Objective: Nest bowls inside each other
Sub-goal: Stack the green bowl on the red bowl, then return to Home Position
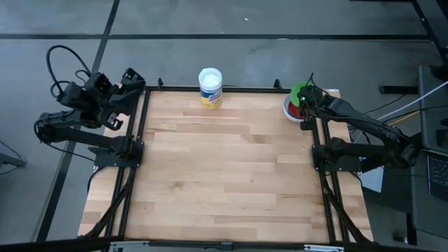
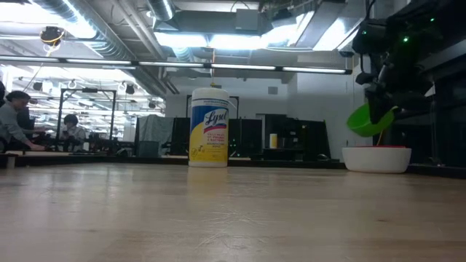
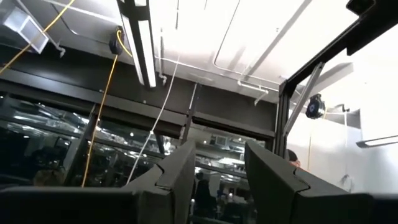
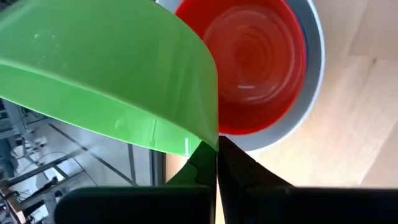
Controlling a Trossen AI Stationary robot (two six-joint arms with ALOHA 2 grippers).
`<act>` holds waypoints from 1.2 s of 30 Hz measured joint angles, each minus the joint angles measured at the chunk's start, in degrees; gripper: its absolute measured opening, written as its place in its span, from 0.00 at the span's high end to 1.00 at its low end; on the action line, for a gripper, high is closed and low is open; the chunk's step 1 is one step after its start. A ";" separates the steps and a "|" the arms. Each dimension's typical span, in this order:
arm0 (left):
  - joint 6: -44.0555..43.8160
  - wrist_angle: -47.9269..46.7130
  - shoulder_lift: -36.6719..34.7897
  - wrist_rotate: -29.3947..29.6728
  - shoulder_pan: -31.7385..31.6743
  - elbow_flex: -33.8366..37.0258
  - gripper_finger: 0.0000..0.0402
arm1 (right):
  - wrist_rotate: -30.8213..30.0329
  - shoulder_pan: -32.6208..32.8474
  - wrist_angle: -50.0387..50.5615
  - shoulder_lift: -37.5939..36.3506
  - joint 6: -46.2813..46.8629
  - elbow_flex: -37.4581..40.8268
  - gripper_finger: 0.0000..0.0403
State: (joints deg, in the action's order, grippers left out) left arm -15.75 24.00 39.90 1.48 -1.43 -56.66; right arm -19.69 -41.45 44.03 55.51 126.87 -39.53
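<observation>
A green bowl [image 4: 106, 74] hangs tilted in the air at the table's far right, with my right gripper [image 4: 216, 146] shut on it. Just below and beside it a red bowl [image 4: 255, 68] sits nested in a white bowl [image 2: 376, 159], which rests by its base on the table. In the high view the green bowl [image 1: 299, 91] shows over the far rim of that stack [image 1: 291, 109]. My left gripper [image 3: 214, 174] is raised beyond the table's far left corner, pointing up at the ceiling, open with nothing between its fingers. My right gripper pinches the green bowl's wall at its rim [image 4: 210, 138] between the two fingers, one on each face of the wall. The fingers slant down from the table's right side. The bowl is lifted clear and tilted, its lower rim [image 2: 364, 131] hanging just above the white bowl.
A white cylindrical canister with a yellow label [image 1: 210, 87] stands at the middle of the table's far edge. Bare wooden tabletop [image 1: 224, 175] spreads over the middle and near side. Black frame rails [image 1: 133, 175] run along the left and right sides.
</observation>
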 joint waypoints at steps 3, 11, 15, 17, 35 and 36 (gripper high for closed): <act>0.24 0.28 0.35 -0.03 0.00 0.00 0.66 | 1.27 0.57 0.02 -0.02 0.01 0.00 1.00; 0.39 0.75 1.35 0.01 0.00 0.00 0.66 | 3.68 1.50 3.55 -0.02 -0.05 0.00 0.99; 0.44 0.95 1.42 0.00 0.00 0.00 0.66 | 2.79 2.14 3.70 -0.02 -1.78 0.00 0.91; 0.46 0.98 1.42 0.01 0.00 0.00 0.66 | 2.53 2.14 3.50 -0.02 -2.90 0.00 0.86; 5.51 -5.75 1.32 0.50 -0.44 -0.03 0.66 | 21.03 5.40 -76.97 6.14 -51.01 -0.85 0.55; 5.91 -9.92 0.93 1.03 -0.73 -0.19 0.66 | 27.42 6.34 -80.17 6.79 -52.21 -2.03 0.56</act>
State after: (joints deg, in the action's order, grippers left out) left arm -9.84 14.07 40.83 2.51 -2.16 -56.86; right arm 7.73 -35.10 -36.14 62.29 74.66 -41.55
